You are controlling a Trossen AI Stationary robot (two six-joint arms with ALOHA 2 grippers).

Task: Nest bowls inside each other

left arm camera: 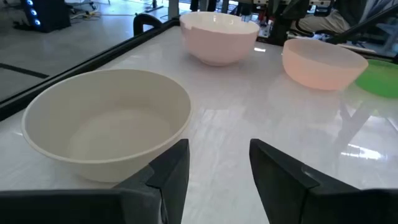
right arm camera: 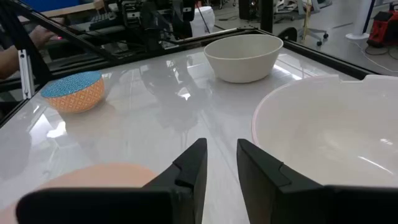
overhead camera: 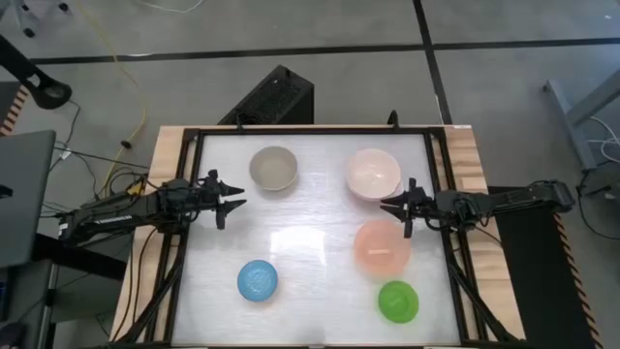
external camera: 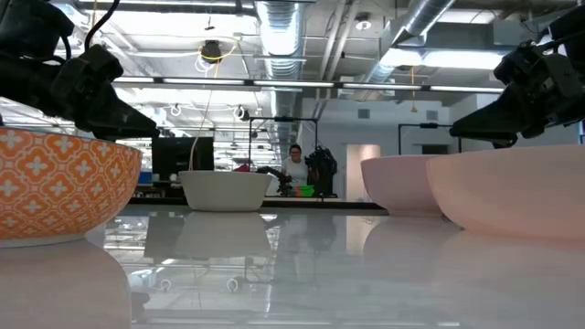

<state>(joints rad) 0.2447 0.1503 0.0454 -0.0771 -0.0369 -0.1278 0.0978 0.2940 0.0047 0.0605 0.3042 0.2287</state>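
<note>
Right gripper [overhead camera: 399, 206], fingers slightly parted and empty, centre-right between pale pink-white bowl [overhead camera: 373, 173] and salmon-pink bowl [overhead camera: 381, 246]: pinch one rim squarely.

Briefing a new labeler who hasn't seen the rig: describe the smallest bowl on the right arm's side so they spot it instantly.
Seen from above, go to the white table and the side where the right gripper reaches in. Three bowls line that edge; the green bowl sits nearest the front corner, past the salmon bowl. It is the only bright green one and clearly smaller than its two pink neighbours.
</note>
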